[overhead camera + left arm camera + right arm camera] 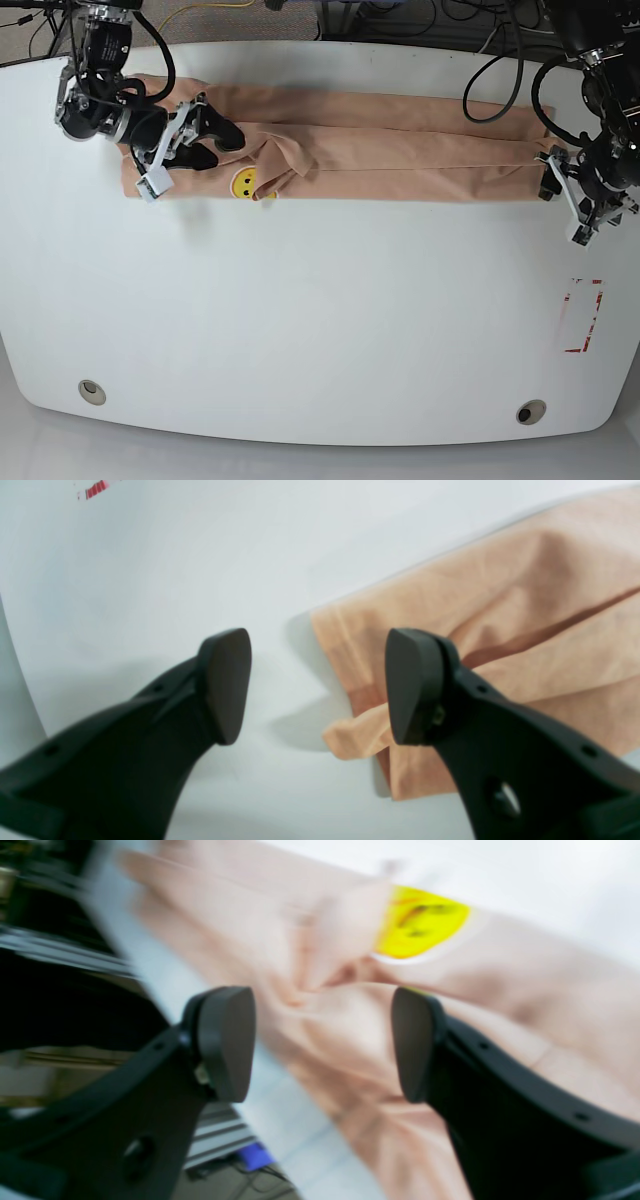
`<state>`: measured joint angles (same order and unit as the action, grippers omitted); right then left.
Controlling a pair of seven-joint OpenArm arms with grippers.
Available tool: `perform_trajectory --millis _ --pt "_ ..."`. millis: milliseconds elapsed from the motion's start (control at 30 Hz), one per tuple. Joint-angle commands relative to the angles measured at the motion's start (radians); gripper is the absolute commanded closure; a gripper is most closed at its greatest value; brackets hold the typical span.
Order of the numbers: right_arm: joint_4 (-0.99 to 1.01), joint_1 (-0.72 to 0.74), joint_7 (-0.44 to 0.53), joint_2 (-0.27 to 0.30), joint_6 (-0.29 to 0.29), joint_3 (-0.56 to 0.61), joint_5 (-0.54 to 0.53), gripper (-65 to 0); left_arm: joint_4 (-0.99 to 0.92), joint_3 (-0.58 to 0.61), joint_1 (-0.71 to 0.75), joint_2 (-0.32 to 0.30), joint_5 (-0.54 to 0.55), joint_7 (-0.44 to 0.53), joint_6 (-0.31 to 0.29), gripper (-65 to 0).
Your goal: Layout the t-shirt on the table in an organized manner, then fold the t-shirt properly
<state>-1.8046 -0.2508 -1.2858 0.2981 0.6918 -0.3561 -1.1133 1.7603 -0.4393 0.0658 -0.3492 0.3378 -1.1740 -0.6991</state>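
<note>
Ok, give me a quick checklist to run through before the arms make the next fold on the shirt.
1. Left gripper open, holding nothing: ok.
2. Right gripper open, nothing between its jaws: ok.
3. T-shirt folded into a long band along the far side of the table: ok.
4. Band lying flat: not ok, fabric is bunched near the smiley print.
5. Left gripper lined up on the band's end corner: ok, one finger is over it.
6. Right gripper clear of the cloth: ok, it is hovering above the band.
</note>
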Motion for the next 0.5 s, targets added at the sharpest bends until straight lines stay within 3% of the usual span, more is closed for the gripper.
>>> perform_trajectory --millis 0,233,467 --pt "-0.013 0.035 0.013 -0.035 0.006 0.002 0.091 -36.1 0.014 0.007 -0.014 -0.017 0.005 0.016 0.001 -39.7" --pt "-0.013 0.037 0.013 -0.110 0.006 0.033 0.322 -29.2 0.014 0.033 -0.014 -0.017 0.005 0.016 0.001 -39.7" --pt "-0.014 -0.026 0.013 -0.102 0.006 0.096 0.359 -27.6 0.014 0.033 -0.014 -0.017 0.005 0.016 0.001 -39.7"
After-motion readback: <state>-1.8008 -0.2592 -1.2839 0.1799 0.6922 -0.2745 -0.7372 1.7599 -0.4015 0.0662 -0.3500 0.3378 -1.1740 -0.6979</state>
